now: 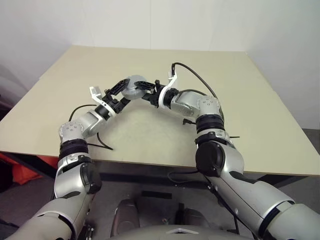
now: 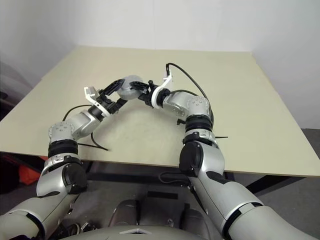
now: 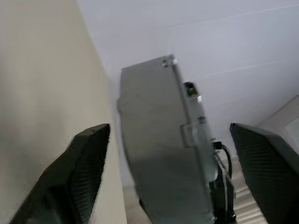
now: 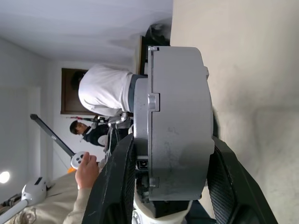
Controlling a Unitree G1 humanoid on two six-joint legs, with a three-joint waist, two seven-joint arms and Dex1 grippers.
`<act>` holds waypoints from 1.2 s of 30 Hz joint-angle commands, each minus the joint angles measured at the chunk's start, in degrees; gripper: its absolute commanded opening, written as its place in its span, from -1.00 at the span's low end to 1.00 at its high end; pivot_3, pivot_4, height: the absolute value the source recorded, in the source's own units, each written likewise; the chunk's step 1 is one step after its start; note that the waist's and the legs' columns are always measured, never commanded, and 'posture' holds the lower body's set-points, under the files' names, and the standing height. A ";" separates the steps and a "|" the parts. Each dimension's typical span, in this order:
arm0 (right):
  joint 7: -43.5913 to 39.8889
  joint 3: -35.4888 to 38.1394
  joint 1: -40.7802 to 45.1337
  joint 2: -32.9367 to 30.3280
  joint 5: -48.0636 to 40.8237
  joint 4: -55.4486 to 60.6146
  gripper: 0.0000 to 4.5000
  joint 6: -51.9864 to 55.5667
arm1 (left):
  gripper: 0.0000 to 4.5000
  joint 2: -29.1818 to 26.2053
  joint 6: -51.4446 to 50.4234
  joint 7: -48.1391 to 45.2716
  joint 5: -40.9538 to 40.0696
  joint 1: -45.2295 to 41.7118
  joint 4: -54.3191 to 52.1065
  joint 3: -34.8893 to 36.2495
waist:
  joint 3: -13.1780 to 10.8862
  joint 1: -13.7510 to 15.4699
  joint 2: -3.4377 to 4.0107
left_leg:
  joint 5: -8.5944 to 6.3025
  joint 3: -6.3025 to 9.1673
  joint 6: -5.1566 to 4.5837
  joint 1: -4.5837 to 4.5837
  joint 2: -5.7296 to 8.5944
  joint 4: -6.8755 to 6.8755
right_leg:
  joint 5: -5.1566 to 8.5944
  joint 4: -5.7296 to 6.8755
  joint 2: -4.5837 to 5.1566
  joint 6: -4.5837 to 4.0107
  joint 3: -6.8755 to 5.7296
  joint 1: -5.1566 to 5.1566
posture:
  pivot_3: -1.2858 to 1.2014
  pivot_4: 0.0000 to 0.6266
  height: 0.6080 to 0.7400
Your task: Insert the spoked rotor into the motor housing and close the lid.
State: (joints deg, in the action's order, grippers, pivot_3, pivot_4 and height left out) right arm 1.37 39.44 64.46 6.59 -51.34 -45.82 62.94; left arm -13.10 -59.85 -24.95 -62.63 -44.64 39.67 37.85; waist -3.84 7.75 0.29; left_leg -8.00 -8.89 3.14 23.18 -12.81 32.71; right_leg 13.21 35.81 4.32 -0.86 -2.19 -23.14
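Note:
A squat round grey disc, the motor housing [image 1: 133, 89], hangs roughly level above the middle of the tan table [image 1: 240, 100]. My right gripper [image 4: 172, 140] is shut on it, one black finger pressed to each flat face. A seam runs around its rim [image 4: 150, 100], with a thinner layer on one side; I cannot tell whether that layer is the lid. My left gripper [image 3: 169, 130] is open around the same disc from the other side, with a gap at each finger [image 3: 88, 158]. The spoked rotor is out of view.
A black cable [image 1: 104, 143] lies on the table by my left forearm, and another [image 1: 197, 75] loops over my right wrist. The table's front edge [image 1: 150, 162] runs just above the left elbow and behind the right one. In the right wrist view a person in a white shirt [image 4: 105, 93] stands in the background.

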 commanded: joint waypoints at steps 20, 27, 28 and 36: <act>-5.45 -4.32 0.25 -0.05 -3.00 6.99 0.48 -0.18 | 0.01 -0.17 1.93 -0.54 0.22 -1.96 0.34 -0.13 | 0.00 0.06 0.00 | 0.05 0.14 0.07 0.00 0.00 0.04 | -0.02 0.01 0.00 -0.02 -0.11 0.11 | 0.03 -1.00 1.00; -5.20 -7.38 -0.15 -0.42 -0.40 7.48 0.98 -4.43 | 0.01 -0.18 4.83 0.38 1.58 -1.38 -0.33 -0.08 | 0.00 0.05 0.00 | 0.07 0.17 0.12 0.00 -0.01 0.05 | -0.04 0.02 0.01 -0.03 -0.15 0.12 | 0.03 -1.00 1.00; -5.09 -7.58 -0.14 -0.47 -0.15 7.31 0.98 -4.87 | 0.01 -0.21 6.30 0.60 2.46 -1.13 -0.76 -0.30 | 0.00 0.06 0.00 | 0.08 0.17 0.12 -0.01 0.00 0.05 | -0.04 0.01 0.01 -0.03 -0.15 0.13 | 0.03 -1.00 1.00; -3.67 -8.31 -0.79 -2.56 3.66 3.49 0.98 -10.47 | 0.01 -2.13 25.89 4.81 8.05 1.49 -0.30 3.71 | 0.00 -0.32 -0.01 | 0.10 0.22 0.17 -0.03 -0.03 0.06 | -0.05 0.01 0.01 -0.04 -0.19 0.17 | 0.03 -1.00 1.00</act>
State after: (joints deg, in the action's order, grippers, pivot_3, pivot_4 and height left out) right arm -1.98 30.96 62.70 4.09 -47.21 -43.03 53.07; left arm -13.75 -37.53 -20.09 -54.17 -41.88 41.09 40.03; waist -3.83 7.43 0.28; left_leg -7.90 -8.68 3.31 23.16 -12.83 32.77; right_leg 13.16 35.81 4.32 -0.91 -2.39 -22.97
